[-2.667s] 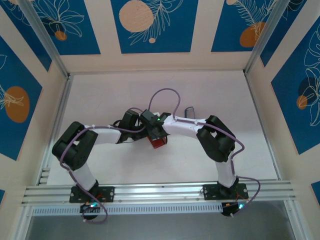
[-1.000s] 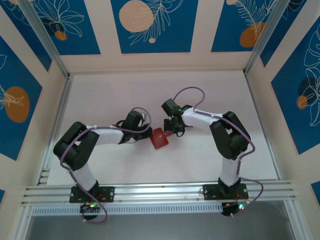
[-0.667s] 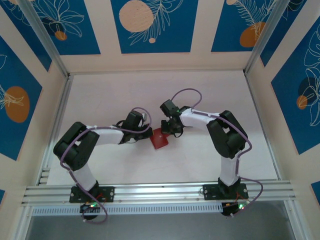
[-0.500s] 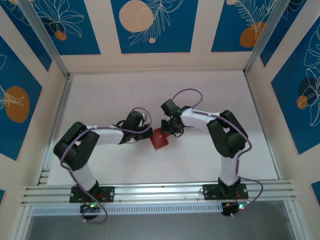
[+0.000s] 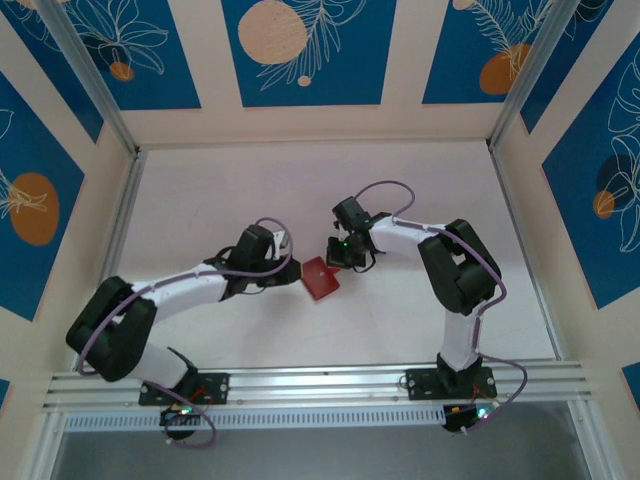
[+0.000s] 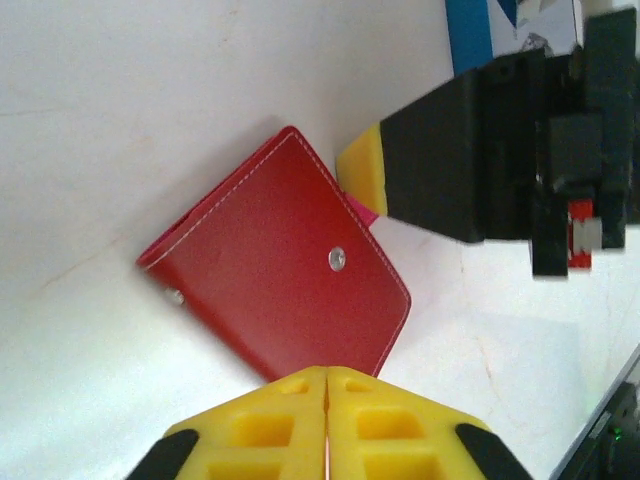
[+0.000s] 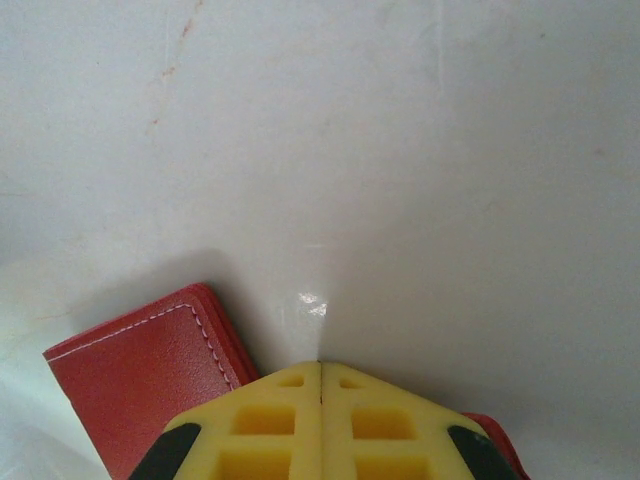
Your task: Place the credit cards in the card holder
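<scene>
The card holder (image 5: 321, 279) is a red wallet lying closed and flat on the white table, its silver snap button (image 6: 337, 259) facing up. My left gripper (image 5: 291, 268) is shut with nothing in it, its yellow fingertips (image 6: 327, 372) over the wallet's near edge. My right gripper (image 5: 336, 256) is also shut and empty. Its yellow tip (image 6: 362, 170) presses at the wallet's far edge, where a thin pink sliver (image 6: 361, 209) peeks out. In the right wrist view the card holder (image 7: 140, 380) lies under the shut gripper (image 7: 320, 364). A blue and white credit card shows in part behind my right gripper.
White tabletop (image 5: 220, 190) lies all round the wallet. Cream walls with blue panels (image 5: 305, 50) close the back and both sides. An aluminium rail (image 5: 320, 382) runs along the near edge by the arm bases.
My left arm has stretched out lower, its elbow swinging left and toward the rail, with its gripper still at the wallet. The right gripper shifted slightly along the wallet's far edge. The wallet stayed put.
</scene>
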Controlling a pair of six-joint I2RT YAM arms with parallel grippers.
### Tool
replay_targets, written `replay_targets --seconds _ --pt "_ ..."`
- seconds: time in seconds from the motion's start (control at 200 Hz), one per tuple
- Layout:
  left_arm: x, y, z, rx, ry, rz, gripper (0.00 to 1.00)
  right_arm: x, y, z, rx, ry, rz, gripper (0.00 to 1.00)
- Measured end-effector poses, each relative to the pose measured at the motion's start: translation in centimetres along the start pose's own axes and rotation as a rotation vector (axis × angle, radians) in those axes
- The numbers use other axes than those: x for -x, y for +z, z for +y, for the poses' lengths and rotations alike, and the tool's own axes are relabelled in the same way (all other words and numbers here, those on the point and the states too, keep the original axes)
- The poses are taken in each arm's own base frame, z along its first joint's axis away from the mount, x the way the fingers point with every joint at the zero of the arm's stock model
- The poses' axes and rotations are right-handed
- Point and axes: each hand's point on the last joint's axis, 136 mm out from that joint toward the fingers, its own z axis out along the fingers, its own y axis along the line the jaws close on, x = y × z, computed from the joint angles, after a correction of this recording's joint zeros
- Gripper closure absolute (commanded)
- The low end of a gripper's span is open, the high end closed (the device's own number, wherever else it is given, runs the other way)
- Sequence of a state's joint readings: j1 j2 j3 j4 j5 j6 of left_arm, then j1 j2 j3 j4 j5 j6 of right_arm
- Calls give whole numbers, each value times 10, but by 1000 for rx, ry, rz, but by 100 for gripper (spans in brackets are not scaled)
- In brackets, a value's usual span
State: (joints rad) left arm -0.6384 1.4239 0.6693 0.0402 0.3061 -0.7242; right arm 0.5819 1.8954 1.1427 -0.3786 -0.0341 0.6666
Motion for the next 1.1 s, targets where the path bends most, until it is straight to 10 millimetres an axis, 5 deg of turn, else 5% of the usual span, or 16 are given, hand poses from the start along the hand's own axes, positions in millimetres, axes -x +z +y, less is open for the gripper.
replay_targets --seconds 0.205,0.41,0.74,1.1 --pt "-26 4 26 79 -39 66 100 0 0 0 1 0 0 100" --pt "-42 29 37 119 -45 141 100 -4 0 5 40 -4 14 100" --pt "-37 42 33 121 -57 153 100 -17 -3 9 90 -1 58 100" --pt "-36 43 33 121 -59 153 100 -19 -41 46 221 -52 32 100"
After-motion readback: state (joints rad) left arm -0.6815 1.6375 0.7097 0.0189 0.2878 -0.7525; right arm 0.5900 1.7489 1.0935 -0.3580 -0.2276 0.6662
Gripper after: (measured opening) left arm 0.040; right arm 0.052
